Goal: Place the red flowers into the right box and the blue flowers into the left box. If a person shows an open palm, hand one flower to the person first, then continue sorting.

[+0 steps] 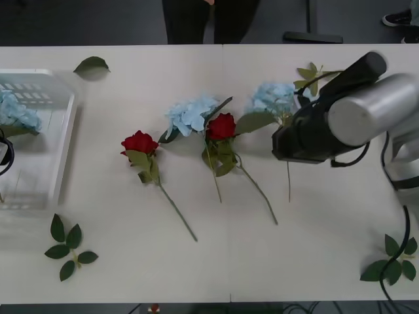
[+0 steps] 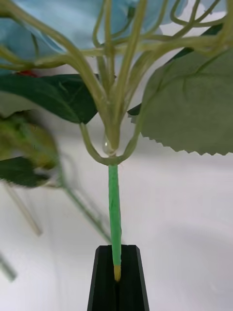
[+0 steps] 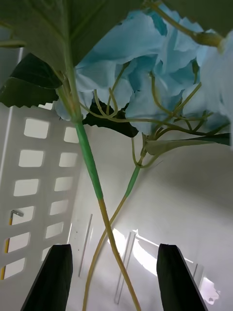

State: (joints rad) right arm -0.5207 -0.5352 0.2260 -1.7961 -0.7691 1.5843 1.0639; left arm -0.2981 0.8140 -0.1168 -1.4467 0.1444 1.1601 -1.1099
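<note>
The right arm (image 1: pixel 366 108) is a fat brushed-silver metal cylinder ending in a matt black wrist housing. A black tube lies along the side of the cylinder away from the robot, and a thin black cable loops beneath it. The right gripper (image 2: pixel 118 279) and the left gripper (image 3: pixel 114 279) both have flat, smooth black fingers with bevelled edges.

Two red flowers (image 1: pixel 139 142), green-stemmed, pale sky-blue flowers (image 1: pixel 190 114), white table (image 1: pixel 327 229), white slotted left box (image 1: pixel 62 131), black right gripper (image 2: pixel 118 279), silver forearm (image 1: pixel 370 108)
</note>
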